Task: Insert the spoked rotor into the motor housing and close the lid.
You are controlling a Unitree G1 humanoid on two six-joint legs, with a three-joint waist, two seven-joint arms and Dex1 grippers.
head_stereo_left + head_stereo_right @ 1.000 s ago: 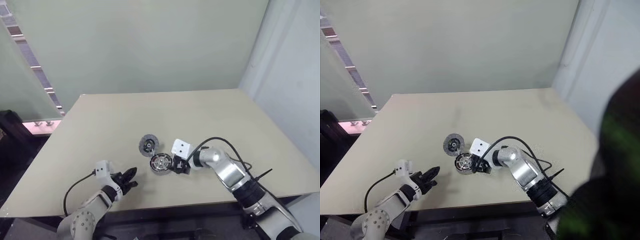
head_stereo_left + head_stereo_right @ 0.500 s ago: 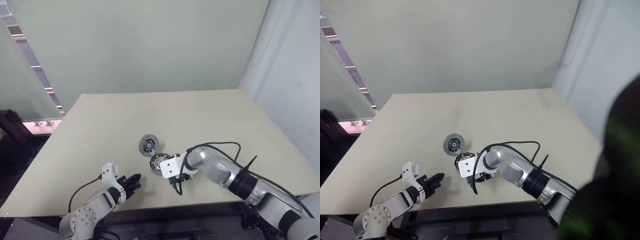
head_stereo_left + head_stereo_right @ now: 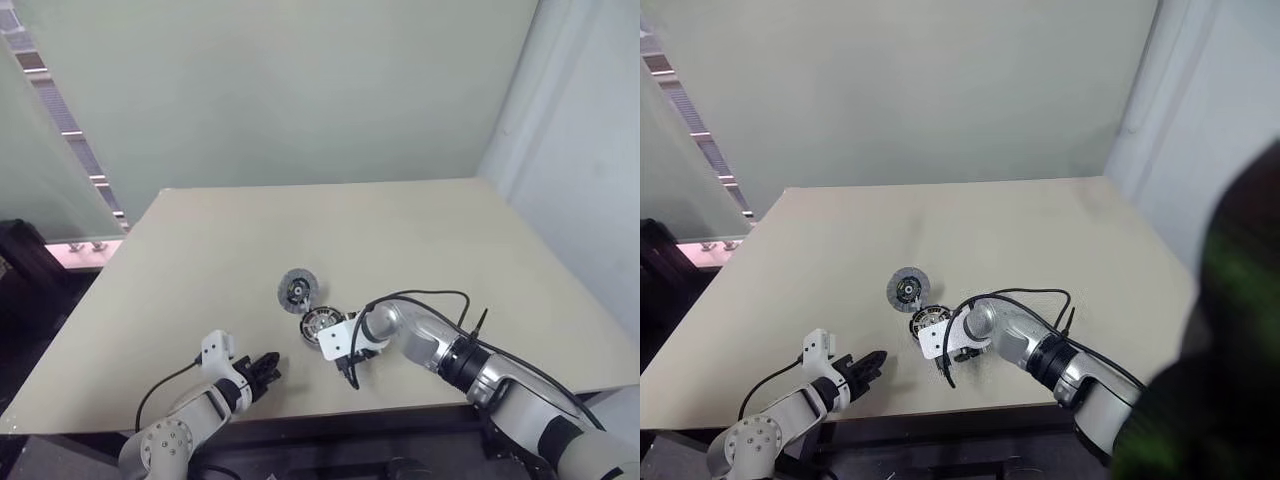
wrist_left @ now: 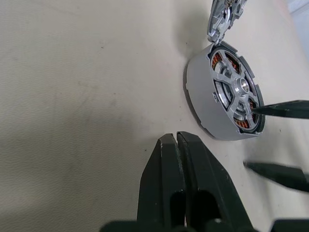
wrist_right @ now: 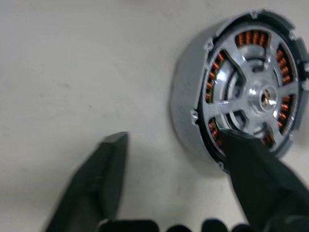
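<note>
The spoked rotor (image 5: 251, 92) sits inside the motor housing (image 4: 200, 92) on the table (image 3: 200, 260). Right gripper (image 5: 174, 159) straddles the housing rim, jaws apart, holding nothing. Left gripper (image 4: 181, 159) jaws closed, empty. The lid (image 3: 297, 289) stands open, joined to the housing's rim.

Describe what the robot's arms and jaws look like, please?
Both arms are silvery-grey metal with black joints and a loose black cable. Each wrist carries a small white box. The left gripper and right gripper each end in two slim, tapered black fingers.
</note>
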